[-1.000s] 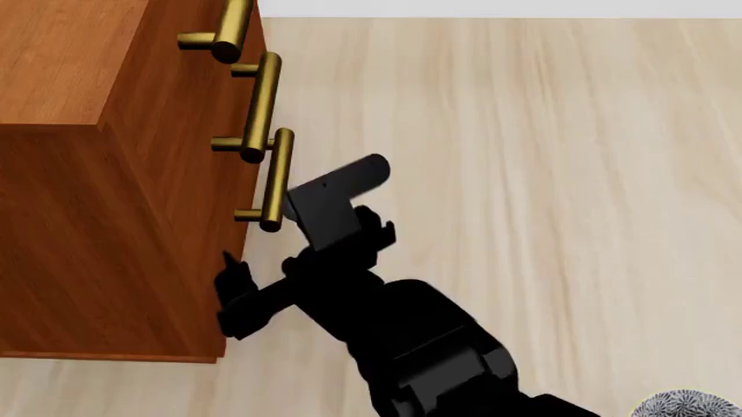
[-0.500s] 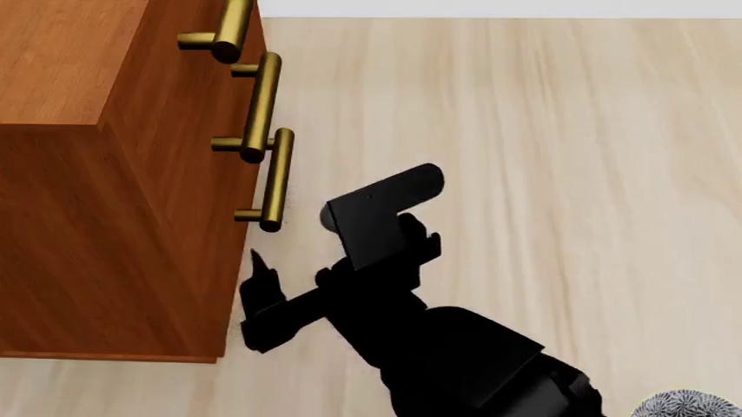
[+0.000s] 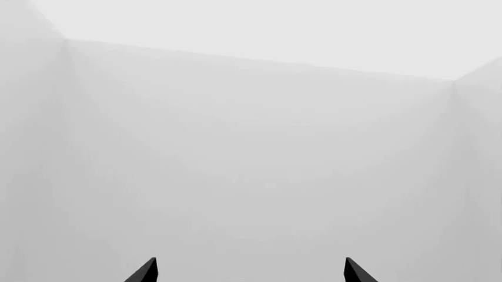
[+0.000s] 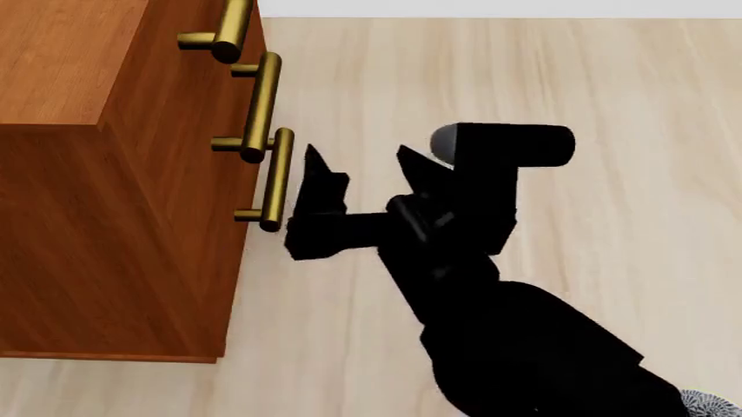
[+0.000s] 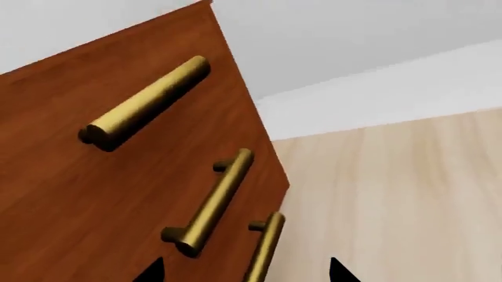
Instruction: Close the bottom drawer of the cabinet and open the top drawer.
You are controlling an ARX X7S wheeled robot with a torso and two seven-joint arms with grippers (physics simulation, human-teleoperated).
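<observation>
Your head camera looks steeply down from above the cabinet [image 4: 69, 174] onto the tabletop [image 4: 557, 78]. Your right wrist camera sits close, low against the same brass handles [image 5: 211, 202], facing forward and somewhat down. Your left wrist camera faces only blank wall [image 3: 251, 147].

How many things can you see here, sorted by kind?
Cabinet: 1
Brass bar handles: 3
Right gripper: 1
Left gripper: 1
Total: 6
</observation>
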